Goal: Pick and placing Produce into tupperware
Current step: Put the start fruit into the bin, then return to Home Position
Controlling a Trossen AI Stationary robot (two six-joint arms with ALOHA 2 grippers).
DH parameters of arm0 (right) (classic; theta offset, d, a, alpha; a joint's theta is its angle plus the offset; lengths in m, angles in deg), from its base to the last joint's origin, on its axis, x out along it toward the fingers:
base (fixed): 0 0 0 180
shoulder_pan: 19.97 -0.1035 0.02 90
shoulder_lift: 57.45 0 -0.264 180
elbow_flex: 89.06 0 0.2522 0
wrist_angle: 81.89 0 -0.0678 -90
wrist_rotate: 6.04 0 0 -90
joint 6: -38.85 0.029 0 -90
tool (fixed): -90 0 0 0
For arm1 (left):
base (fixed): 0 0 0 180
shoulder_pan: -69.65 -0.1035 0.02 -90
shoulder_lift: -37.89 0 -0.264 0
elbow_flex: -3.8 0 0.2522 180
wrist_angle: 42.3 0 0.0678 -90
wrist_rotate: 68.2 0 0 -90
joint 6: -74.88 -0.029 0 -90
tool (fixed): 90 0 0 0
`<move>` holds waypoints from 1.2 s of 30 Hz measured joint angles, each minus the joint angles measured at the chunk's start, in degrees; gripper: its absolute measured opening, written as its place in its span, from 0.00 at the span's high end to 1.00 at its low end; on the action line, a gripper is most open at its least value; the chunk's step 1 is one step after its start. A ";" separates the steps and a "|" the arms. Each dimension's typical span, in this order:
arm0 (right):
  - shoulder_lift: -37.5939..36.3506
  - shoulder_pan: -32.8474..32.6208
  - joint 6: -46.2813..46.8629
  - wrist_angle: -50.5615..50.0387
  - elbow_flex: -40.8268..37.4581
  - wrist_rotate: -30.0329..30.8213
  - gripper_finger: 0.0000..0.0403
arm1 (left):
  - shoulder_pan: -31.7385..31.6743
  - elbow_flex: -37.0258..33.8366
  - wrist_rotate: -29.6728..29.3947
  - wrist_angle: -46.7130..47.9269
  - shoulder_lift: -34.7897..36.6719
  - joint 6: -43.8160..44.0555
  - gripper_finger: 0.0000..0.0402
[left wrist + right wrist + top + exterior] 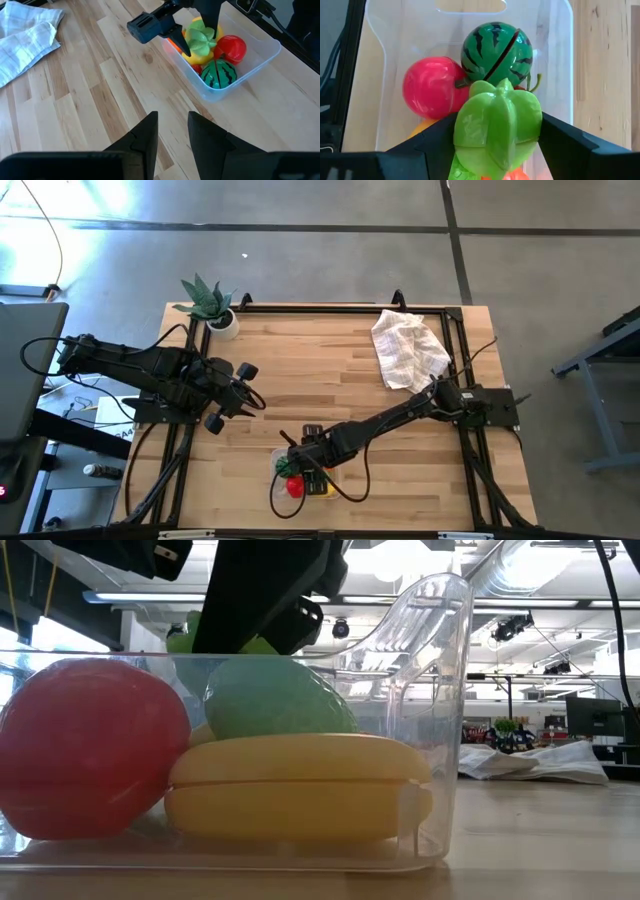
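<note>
At left of the high view, the left gripper [243, 388] waits, fingers closed and empty. At bottom centre, the right gripper [498, 135] clasps a green fruit [498, 125] just over the tub [292, 483], above the red ball [428, 87] and watermelon [496, 47]. Placing step; next, I judge, it must open and lift away.

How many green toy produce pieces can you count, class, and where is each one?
3: the striped watermelon and another green piece lie in the tupperware; the light green fruit is gripped by the right hand above it. Others may be hidden underneath.
</note>
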 joint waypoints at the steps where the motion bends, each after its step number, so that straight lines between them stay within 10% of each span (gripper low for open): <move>1: 0.00 -0.01 0.03 0.02 0.00 -0.02 0.38 | -0.01 0.00 0.00 0.00 0.00 -0.01 0.76; 15: 0.00 -0.11 -0.59 -0.73 1.31 -2.63 0.28 | -0.01 0.00 0.00 0.00 0.00 -0.01 0.76; 26: -0.84 -0.15 -5.71 -21.95 22.20 -2.44 0.29 | 0.01 0.00 0.00 0.00 0.00 -0.01 0.76; 36: -17.35 -1.39 -2.51 -30.91 7.86 7.90 0.49 | 0.02 0.00 0.00 -0.15 0.00 -0.01 0.76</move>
